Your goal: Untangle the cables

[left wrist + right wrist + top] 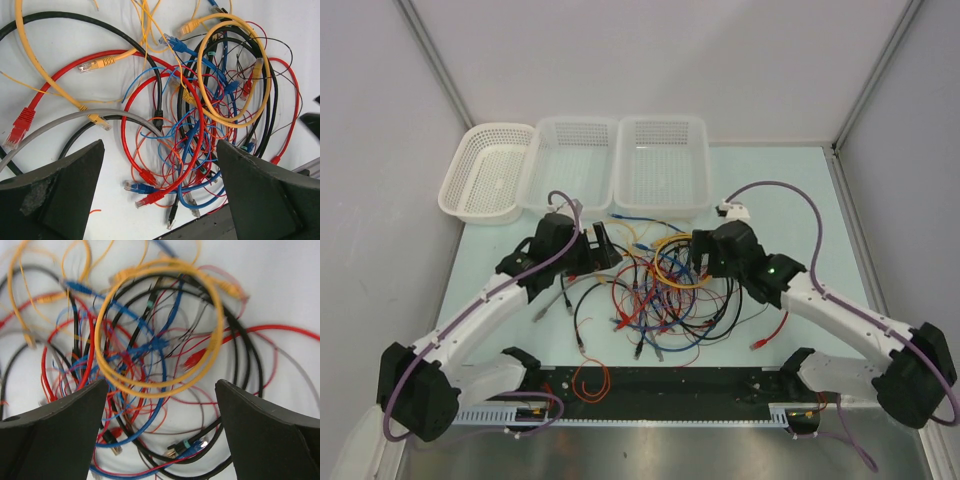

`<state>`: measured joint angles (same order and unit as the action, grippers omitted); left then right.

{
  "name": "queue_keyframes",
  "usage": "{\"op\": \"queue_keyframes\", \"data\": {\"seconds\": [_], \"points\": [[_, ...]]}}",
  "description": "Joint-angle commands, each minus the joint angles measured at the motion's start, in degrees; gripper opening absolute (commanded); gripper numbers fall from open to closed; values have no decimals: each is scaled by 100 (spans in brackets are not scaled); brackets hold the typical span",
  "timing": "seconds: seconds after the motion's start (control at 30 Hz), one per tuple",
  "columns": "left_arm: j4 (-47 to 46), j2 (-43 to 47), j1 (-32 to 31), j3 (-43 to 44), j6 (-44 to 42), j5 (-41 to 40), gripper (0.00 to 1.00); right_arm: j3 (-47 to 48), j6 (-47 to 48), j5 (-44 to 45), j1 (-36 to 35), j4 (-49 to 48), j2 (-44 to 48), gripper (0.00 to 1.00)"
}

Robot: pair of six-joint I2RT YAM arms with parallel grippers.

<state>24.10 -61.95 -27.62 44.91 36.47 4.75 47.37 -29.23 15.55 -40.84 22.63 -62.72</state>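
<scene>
Cables (655, 290) lie knotted on the tabletop (850, 250). Left fingers (60, 195) and right fingers (270, 430) hover above, spread wide, empty. Best: pinch 1 topmost strand, the yellow loop (102, 347), lifting slowly.

The left arm (480, 318) and right arm (845, 312) are built of white links joined by black housings (415, 392). A purple hose (563, 198) is run along each, the right one ending in a white plug (733, 210). A green light (771, 268) is seen on the right wrist housing. The left gripper (160, 142) and right gripper (161, 382) are fitted with matte black wedge fingers (60, 195); a pale scuff is noted on one left finger.
</scene>
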Motion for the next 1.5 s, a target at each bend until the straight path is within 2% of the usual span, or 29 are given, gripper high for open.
{"op": "queue_keyframes", "data": {"seconds": [0.0, 0.13, 0.27, 0.33, 0.47, 0.53, 0.63, 0.67, 0.77, 0.9, 1.1, 1.17, 1.2, 1.23, 1.27, 1.3, 1.33, 1.43, 1.47], "points": [[-248, 271, -25, -245, 27, 96, 100, -9, 365, -149, -677, -259, -634, 94], [-256, 412, -25, -368, 45, 87, 100, -9, 305, -61, -987, -496, -1066, 89], [-204, 421, -25, -412, 45, 113, 100, 0, 243, -44, -996, -672, -1269, 78], [-195, 438, -25, -447, 36, 96, 100, 9, 77, 44, -874, -603, -1313, 77], [-212, 439, -25, -509, 44, 87, 100, -35, -564, 62, -488, -322, -1261, 78], [-247, 430, -25, -562, 80, 87, 99, -367, -916, -200, -285, -408, -938, 79], [-318, 403, -25, -614, 115, 105, 100, -930, -1505, -658, 84, -1110, -348, 87], [-327, 403, -25, -632, 141, 96, 100, -1123, -1698, -702, 215, -1234, -85, 92], [-397, 412, -25, -693, 168, 96, 100, -1143, -1744, -816, 339, -1314, -56, 96], [-423, 368, -25, -737, 150, 184, 100, -1143, -1849, -1316, 647, -1410, -546, 91], [-380, 430, -25, -773, 133, 166, 100, -1152, -1902, -1493, 779, -1788, -1031, 81], [-353, 456, -25, -773, 124, 131, 99, -1152, -1893, -1669, 911, -1902, -1146, 66], [-327, 473, -25, -773, 115, 131, 99, -1152, -1876, -1626, 920, -1912, -1103, 54], [-309, 491, -25, -755, 106, 88, 100, -1152, -1849, -1556, 911, -1938, -859, 25], [-266, 552, -25, -755, 106, 44, 100, -1152, -1788, -1277, 824, -1947, -682, 13], [-213, 605, -25, -738, 115, 0, 99, -1125, -1744, -1143, 762, -1929, -437, 5], [-195, 675, -25, -729, 106, -53, 100, -1012, -1691, -1012, 675, -1886, 18, 0], [-230, 948, -25, -676, 80, -185, 100, -582, -1305, -554, 297, -1553, 741, 0], [-247, 1000, -25, -598, 54, -220, 100, -163, -1078, -457, 148, -1282, 813, 0]]}}
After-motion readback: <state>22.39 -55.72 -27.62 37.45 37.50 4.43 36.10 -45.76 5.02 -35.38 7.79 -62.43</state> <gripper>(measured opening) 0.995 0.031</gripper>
